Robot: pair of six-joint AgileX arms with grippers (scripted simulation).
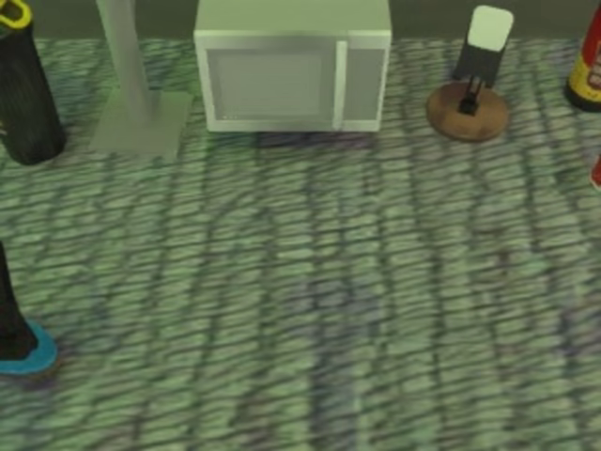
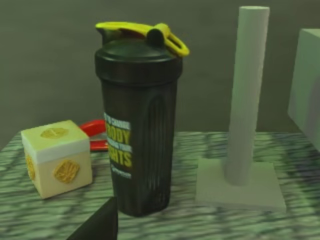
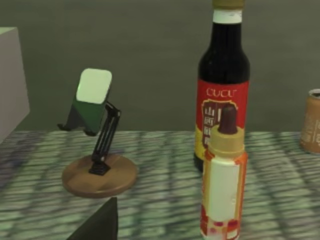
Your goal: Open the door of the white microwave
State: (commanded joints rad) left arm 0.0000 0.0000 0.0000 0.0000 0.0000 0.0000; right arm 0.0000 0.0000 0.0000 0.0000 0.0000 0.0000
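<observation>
Microwave: the white microwave (image 1: 292, 64) stands at the upper centre of the top view, its door (image 1: 272, 83) flush shut, the control strip (image 1: 366, 83) on its right.
Left gripper: at the lower left edge of the top view (image 1: 14, 334), well apart from the door; I cannot tell its opening or any hold.
Right gripper: outside the top view; only a dark tip (image 3: 97, 225) shows in its wrist view; state unknown.
Risk: I judge that a push on the frame slides the light box instead of swinging the door.
Obstacles, left: white post (image 1: 131, 80) just beside the door's edge; black shaker (image 1: 26, 85); cream cube (image 2: 56, 157).
Obstacles, right: phone stand (image 1: 470, 99); sauce bottle (image 3: 223, 85); small bottle (image 3: 223, 185); can (image 3: 312, 121).
</observation>
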